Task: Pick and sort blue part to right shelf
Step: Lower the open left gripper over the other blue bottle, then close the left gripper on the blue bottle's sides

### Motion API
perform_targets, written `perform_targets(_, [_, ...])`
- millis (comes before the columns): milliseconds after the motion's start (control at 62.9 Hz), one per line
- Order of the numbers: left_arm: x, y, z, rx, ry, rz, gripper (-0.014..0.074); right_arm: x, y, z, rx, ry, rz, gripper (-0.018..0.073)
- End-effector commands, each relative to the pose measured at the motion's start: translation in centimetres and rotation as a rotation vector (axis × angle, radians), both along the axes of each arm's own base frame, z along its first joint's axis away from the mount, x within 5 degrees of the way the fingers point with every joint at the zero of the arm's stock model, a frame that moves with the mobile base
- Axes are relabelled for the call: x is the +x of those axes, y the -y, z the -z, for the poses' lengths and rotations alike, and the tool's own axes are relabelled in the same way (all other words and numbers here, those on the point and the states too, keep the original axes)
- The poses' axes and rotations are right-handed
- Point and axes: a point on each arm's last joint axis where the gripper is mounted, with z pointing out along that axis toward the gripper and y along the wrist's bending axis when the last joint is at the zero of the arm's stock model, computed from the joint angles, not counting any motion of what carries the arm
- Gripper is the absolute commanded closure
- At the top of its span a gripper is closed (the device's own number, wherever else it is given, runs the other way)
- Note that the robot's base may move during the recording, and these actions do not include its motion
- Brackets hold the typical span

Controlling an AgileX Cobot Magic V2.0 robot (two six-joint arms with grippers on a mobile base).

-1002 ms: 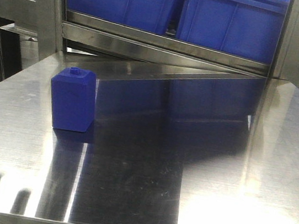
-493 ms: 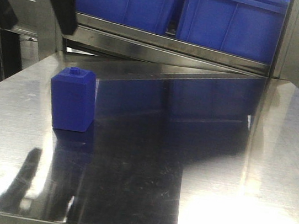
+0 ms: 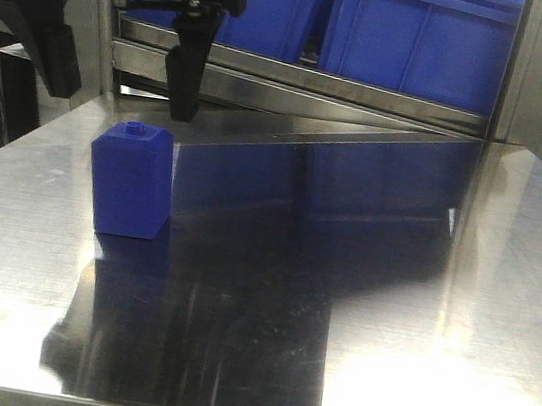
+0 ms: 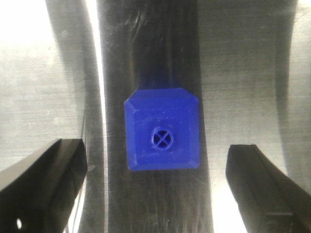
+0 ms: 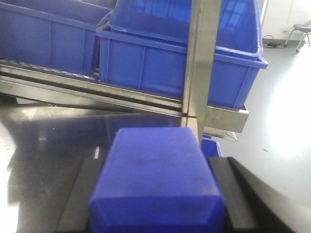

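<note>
A squat blue block with a tiny flat nub (image 3: pixel 133 182) stands on the steel table (image 3: pixel 387 310) at the left; seen from above, it also shows in the left wrist view (image 4: pixel 162 130). My left gripper (image 3: pixel 121 101) is open and hangs just above it, one finger on each side (image 4: pixel 156 150). My right gripper (image 5: pixel 156 162) is shut on a blue square-bodied block (image 5: pixel 155 194). That block's cap end is hidden, so I cannot tell whether it is the blue part. The right gripper is out of the front view.
Blue bins (image 3: pixel 415 42) sit on the tilted steel shelf behind the table, between upright steel posts (image 3: pixel 532 68). In the right wrist view a post (image 5: pixel 201 63) and bins (image 5: pixel 160 63) stand just ahead of the held block. A small blue object (image 5: pixel 212 145) shows behind it.
My left arm has come into the front view from the upper left and now hangs over the squat block. The block has not moved.
</note>
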Motion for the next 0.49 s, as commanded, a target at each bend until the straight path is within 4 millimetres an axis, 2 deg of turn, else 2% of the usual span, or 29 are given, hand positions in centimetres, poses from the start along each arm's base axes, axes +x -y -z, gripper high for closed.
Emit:
perform_targets(0, [-0.2, 0.0, -2.1, -0.034, 0.06, -0.009, -0.0024, -0.1, 0.1, -1.8, -0.005, 0.115, 0.007, 0.0137])
perform_targets(318, [0.7, 1.1, 0.9, -0.019, -0.028, -0.014, -0.0024, -0.1, 0.1, -1.8, -0.005, 0.115, 0.007, 0.0137])
perform_targets(477, [1.3, 0.9, 2.0, -0.015, -0.059, -0.032, -0.0024, -0.1, 0.1, -1.8, -0.005, 0.115, 0.007, 0.0137])
